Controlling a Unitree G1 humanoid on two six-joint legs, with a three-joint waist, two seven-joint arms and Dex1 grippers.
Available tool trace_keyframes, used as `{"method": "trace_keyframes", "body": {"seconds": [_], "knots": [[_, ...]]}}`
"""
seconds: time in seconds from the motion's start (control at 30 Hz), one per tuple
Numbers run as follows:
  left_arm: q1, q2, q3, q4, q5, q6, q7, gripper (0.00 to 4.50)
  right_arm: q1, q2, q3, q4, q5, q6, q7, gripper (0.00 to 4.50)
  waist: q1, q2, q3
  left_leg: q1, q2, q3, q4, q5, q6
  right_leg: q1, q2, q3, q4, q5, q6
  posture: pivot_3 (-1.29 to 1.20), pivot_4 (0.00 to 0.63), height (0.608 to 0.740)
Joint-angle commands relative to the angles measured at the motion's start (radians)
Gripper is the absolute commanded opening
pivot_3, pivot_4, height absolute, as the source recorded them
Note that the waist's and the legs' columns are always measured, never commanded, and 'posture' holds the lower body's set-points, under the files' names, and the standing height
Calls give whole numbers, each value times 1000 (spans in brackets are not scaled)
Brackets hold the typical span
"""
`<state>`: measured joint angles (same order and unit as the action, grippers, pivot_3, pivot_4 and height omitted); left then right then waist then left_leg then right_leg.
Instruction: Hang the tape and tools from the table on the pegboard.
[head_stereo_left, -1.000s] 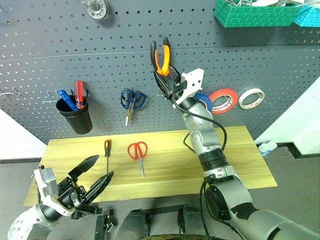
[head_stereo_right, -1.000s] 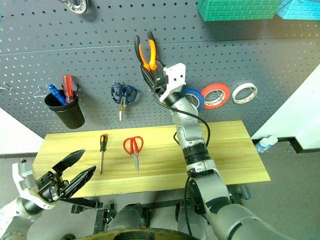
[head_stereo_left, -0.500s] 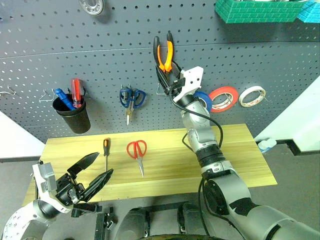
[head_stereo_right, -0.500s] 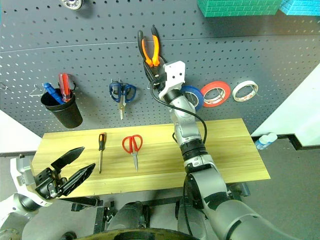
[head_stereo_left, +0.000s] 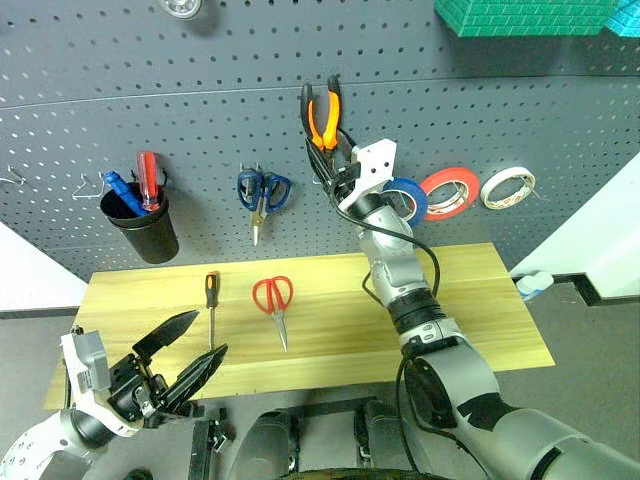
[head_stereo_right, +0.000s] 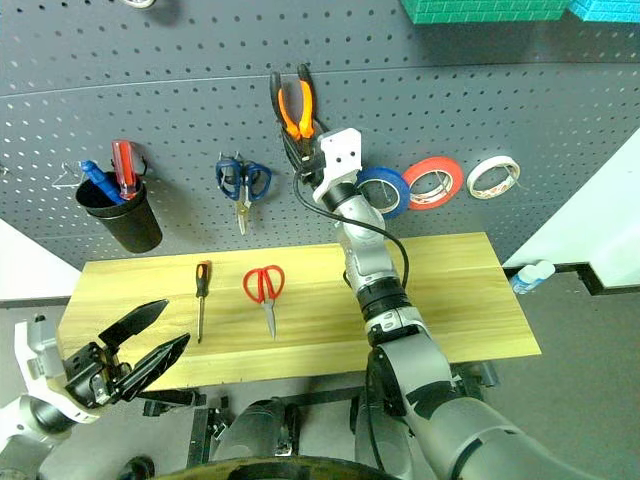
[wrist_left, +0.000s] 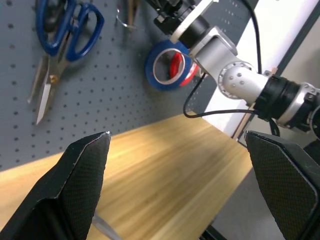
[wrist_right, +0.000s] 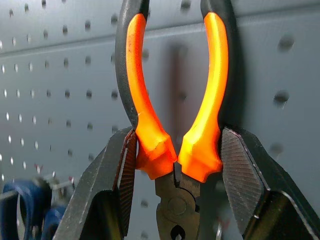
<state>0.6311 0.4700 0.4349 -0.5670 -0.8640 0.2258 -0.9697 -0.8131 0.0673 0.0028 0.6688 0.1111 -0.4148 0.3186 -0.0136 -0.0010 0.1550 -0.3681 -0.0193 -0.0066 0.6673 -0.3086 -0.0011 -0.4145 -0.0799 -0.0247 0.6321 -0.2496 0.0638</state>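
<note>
Pliers (head_stereo_left: 322, 115) clamped in right gripper (wrist_right: 175, 165), handles up against pegboard (head_stereo_left: 200, 130) upper centre, for hooking. Left gripper (head_stereo_left: 185, 345) apart, idle lower left.

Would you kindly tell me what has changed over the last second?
The right gripper lowered the pliers slightly. The right gripper still holds the pliers up at the pegboard, handles upward; the left gripper stays open; the red-handled scissors and screwdriver remain on the table.

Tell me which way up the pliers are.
Handles up. The pliers stand nose down against the pegboard, with the right gripper clamped around the handle bases.
</note>
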Motion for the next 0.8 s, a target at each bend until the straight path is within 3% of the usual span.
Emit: {"method": "trace_keyframes", "body": {"seconds": [0.03,0.33,0.57,0.8], "knots": [[25,14,38,-55,-36,7,7,4500,-8,5,-4,2,-7,-14,-20,2109,0,0,8,0,0,0,0,0,0,0,0,0,0,0,0,116,185,736],[75,37,71,-107,-75,38,17,4500,38,7,-6,4,-19,-2,-50,2109,0,-4,37,-3,0,0,0,0,0,-2,-1,0,-1,0,-1,123,214,736],[66,45,63,-95,-68,44,15,4500,38,-16,-5,10,-44,-2,-81,4315,0,-5,48,-5,0,0,0,1,0,-6,-1,0,-1,1,-2,110,206,736],[39,40,44,-72,-51,40,10,4500,37,-14,2,-1,-51,-10,-83,4450,3,-6,50,-5,0,-1,0,2,0,-9,-2,-2,-1,2,-4,107,196,736]]}}
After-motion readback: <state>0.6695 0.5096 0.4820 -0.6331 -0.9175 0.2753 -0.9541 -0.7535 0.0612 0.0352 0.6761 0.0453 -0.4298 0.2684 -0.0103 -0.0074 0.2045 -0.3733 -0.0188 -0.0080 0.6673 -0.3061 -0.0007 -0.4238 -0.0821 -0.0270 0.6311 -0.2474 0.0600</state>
